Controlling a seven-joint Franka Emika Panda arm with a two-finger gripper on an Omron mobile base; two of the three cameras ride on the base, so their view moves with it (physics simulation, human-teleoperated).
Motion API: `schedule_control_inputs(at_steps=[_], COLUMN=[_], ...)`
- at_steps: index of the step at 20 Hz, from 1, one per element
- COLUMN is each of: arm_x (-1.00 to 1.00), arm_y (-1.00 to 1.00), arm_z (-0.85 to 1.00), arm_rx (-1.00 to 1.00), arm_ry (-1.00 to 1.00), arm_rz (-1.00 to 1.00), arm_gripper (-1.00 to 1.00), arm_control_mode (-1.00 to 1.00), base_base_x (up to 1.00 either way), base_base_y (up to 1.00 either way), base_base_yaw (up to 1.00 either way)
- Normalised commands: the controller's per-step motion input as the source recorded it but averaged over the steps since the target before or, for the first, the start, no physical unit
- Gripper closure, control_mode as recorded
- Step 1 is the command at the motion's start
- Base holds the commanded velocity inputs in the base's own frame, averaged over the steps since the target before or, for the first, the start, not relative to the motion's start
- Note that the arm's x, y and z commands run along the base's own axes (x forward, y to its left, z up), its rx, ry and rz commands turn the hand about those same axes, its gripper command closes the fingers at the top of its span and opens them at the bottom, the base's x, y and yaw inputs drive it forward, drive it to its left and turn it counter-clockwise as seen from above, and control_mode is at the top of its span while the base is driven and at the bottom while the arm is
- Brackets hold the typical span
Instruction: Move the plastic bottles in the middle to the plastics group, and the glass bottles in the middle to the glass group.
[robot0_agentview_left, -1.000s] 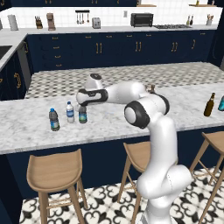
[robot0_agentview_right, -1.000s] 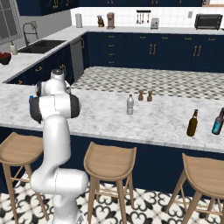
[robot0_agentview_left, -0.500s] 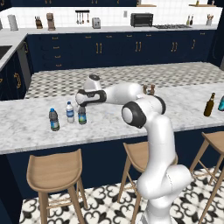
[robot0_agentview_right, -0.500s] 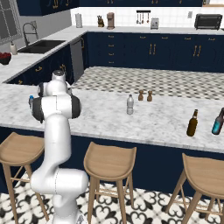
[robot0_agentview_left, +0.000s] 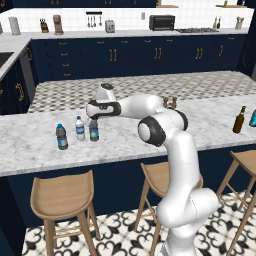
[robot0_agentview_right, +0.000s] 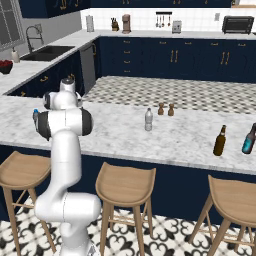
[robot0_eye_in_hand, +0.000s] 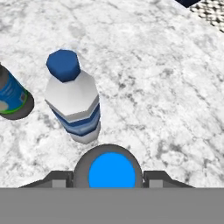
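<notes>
Evenly and brightly lit throughout, flat rendered light with no clear source. Only faint, soft shadows under the stools (robot0_agentview_left: 62, 200) and beside the blue-capped bottle (robot0_eye_in_hand: 72, 98) on the marble counter (robot0_eye_in_hand: 157, 87). No glare. Slightly soft and pixelated at base-view distance; coarse, blurred marble texture up close. No edge distortion.

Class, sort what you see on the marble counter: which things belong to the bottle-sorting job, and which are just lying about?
Job: dark blue-capped plastic bottle in the gripper; clear-white bottle; dark grey bottle; pale clear bottle; brown glass bottle; teal glass bottle.
Lying about: two wooden shakers.
</notes>
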Motion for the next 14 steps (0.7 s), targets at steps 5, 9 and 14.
schedule_control_inputs(at_steps=[5, 9, 14], arm_x=[0.0, -0.02, -0.07], arm_y=[0.0, 0.0, -0.06], arm_z=[0.0, 0.14, 0.48], arm_rx=[0.0, 0.0, 0.0], arm_ry=[0.0, 0.0, 0.0], arm_rz=[0.0, 0.0, 0.0], arm_gripper=[-1.0, -1.0, -1.0], arm_control_mode=[-1.0, -1.0, -1.0], base_base_x=[0.0, 0.0, 0.0], base_base_y=[0.0, 0.0, 0.0], base_base_yaw=[0.0, 0.0, 0.0])
